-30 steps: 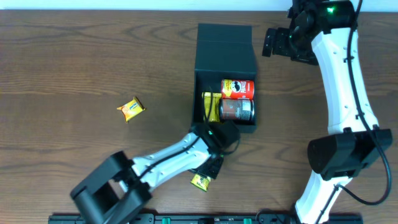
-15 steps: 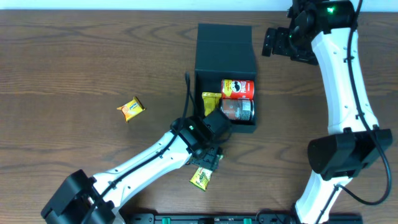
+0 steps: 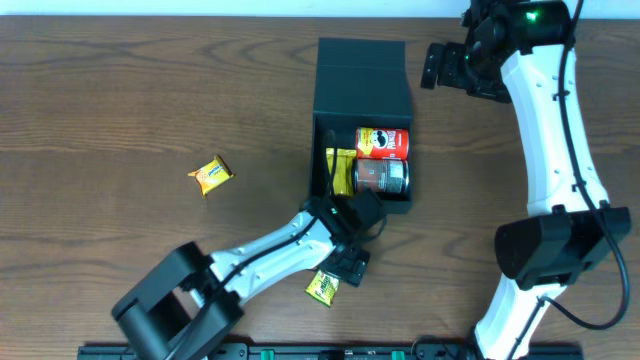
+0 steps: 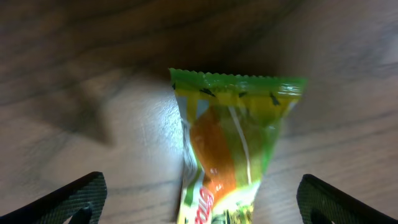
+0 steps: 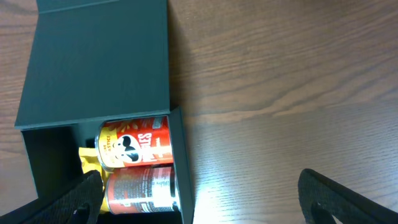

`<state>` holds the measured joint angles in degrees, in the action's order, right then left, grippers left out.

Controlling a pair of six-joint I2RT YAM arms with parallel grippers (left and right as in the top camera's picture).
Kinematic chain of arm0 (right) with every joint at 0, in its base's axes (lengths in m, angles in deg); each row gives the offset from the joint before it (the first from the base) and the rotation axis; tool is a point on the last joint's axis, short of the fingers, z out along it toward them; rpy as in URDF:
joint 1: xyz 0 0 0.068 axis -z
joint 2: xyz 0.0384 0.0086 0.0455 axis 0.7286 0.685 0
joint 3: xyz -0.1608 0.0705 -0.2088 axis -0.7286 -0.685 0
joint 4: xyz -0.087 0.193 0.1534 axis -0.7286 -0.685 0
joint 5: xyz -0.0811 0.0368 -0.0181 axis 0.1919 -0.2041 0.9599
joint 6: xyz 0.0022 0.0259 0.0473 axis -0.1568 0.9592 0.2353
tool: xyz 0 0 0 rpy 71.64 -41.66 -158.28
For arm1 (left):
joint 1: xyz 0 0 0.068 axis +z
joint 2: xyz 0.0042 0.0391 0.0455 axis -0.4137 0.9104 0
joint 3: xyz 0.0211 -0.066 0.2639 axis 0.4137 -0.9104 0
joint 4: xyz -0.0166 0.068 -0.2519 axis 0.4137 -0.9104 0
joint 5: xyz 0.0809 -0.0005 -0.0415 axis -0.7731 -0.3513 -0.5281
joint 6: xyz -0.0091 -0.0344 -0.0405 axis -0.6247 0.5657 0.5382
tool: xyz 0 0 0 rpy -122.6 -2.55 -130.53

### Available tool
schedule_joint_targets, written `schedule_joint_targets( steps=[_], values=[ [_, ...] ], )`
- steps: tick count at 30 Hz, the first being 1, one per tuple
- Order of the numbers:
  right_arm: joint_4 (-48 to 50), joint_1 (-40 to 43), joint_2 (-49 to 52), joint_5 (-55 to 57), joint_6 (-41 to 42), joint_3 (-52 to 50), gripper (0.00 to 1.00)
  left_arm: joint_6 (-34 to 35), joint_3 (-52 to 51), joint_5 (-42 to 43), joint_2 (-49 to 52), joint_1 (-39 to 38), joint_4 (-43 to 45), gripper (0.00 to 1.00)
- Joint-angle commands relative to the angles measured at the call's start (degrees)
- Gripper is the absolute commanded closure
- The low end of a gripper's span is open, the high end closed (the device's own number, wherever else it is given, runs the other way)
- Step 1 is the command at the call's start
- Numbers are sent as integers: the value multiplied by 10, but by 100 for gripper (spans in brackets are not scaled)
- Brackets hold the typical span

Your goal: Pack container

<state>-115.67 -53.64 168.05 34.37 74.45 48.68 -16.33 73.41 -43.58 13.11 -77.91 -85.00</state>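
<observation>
The dark teal-green container stands open at the table's far middle, its lid lying flat behind the box. Inside lie a red Pringles can, a second can and a yellow packet. My left gripper hovers open just in front of the box. A green-and-orange snack packet lies on the wood between its spread fingers, touched by neither. My right gripper hangs open to the right of the lid, holding nothing; its view shows both cans and bare wood.
Another yellow-orange packet lies alone on the left half of the table. The left arm stretches from the near edge up to the box front. The right arm's white links run down the right side.
My left gripper has stayed open, and the left arm shifted about near the box front. The packet stays on the table. The right arm has not moved.
</observation>
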Motion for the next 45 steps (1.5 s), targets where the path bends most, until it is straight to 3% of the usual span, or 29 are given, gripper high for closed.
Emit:
schedule_joint_targets(
  steps=[1,8,12,14,17,27,30,45],
  values=[
    [2,6,-2,0,-7,7,1,-2,-7,8,24,-2,5,0],
    [2,6,-2,0,-7,7,1,-2,-7,49,56,-2,24,20],
    [5,6,-2,0,-7,7,1,-2,-7,50,58,-2,25,52],
    [6,6,-2,0,-7,7,1,-2,-7,50,58,-2,25,57],
    [5,6,-2,0,-7,7,1,-2,-7,50,58,-2,25,73],
    [6,6,-2,0,-6,7,1,-2,-7,50,58,-1,19,75],
    [6,6,-2,0,-6,7,1,-1,-6,50,56,0,13,83],
    [15,6,-2,0,-6,7,1,-2,1,47,-67,79,-51,79]
  ],
)
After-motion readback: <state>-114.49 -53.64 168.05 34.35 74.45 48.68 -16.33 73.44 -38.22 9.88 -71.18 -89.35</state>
